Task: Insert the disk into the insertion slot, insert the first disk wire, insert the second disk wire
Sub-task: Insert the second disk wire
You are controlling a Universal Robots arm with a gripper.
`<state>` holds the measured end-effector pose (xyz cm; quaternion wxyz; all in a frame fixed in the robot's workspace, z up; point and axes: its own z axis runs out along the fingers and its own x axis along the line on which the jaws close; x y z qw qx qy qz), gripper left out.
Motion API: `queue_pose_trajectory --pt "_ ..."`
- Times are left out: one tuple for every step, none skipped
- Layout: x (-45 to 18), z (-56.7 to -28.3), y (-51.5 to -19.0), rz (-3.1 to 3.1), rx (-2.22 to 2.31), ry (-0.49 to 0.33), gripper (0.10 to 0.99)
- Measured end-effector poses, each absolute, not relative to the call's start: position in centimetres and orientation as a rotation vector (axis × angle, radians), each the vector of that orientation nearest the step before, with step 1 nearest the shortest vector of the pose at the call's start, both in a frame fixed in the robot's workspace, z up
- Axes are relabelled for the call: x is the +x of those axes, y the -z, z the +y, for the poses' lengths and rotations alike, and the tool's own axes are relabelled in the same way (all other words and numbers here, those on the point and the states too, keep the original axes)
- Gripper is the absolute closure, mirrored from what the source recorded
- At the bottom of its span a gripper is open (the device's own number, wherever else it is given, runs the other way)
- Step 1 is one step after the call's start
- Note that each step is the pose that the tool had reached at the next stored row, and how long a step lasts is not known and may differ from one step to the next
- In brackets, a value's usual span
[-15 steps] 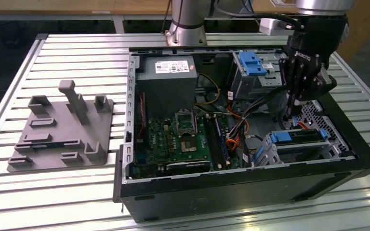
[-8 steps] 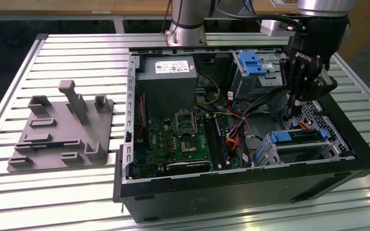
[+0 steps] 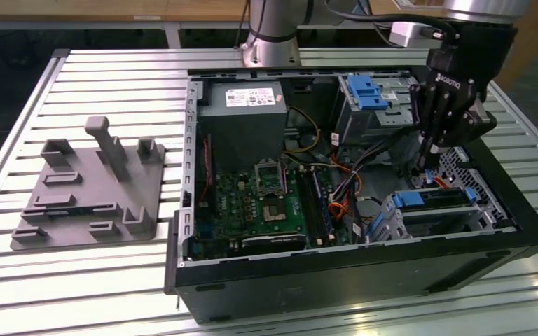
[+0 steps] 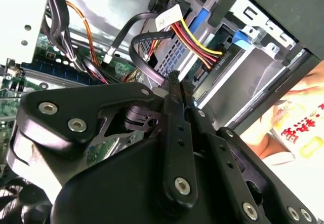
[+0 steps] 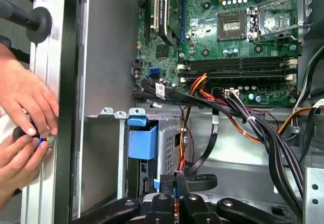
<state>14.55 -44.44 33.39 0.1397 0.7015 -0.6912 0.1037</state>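
Note:
The disk [image 3: 434,199], in its blue carrier, sits inside the insertion slot [image 3: 442,222], the small grey cage at the case's corner on the exterior view's right. My gripper [image 3: 425,165] hangs just above its rear end. In the second wrist view my gripper [image 4: 178,80] is shut, with a looping black disk wire [image 4: 142,57] ending at its tips. A red, yellow and black wire bundle [image 4: 195,40] runs to the disk's back. In the first wrist view my gripper [image 5: 175,183] pinches the black disk wire [image 5: 202,181] beside the blue carrier [image 5: 142,141].
A person's hands [image 5: 25,117] rest on the case wall outside. Loose cables [image 5: 263,133] cross beside the cage. A grey power supply [image 3: 241,105], a taller bay with a blue latch [image 3: 367,91] and the motherboard [image 3: 260,203] fill the case. A grey fixture [image 3: 92,189] lies on the table.

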Motion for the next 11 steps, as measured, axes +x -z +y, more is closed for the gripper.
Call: queue_pose_trajectory --pt "14.6 -44.6 -33.4 -1.998 2.029 -0.296 0.945" --pt "14.6 -44.7 -33.4 -2.003 2.033 -0.288 0.945" --pt "14.6 -44.8 -33.5 -2.007 2.038 -0.281 0.945" --pt "14.6 -45.0 -33.6 -2.010 2.042 -0.275 0.945" --pt "14.6 -45.1 -33.7 -2.014 2.046 -0.269 0.945" --pt "14.6 -45.2 -33.8 -2.017 2.049 -0.263 0.945" --pt "14.6 -45.4 -33.9 -2.020 2.052 -0.258 0.945" --pt "14.6 -45.5 -34.0 -2.023 2.056 -0.252 0.945" --pt "14.6 -45.7 -34.0 -2.027 2.060 -0.245 0.945" --pt "14.6 -45.8 -34.1 -2.031 2.065 -0.238 0.945" --pt "14.6 -45.9 -34.1 -2.037 2.071 -0.228 0.945"
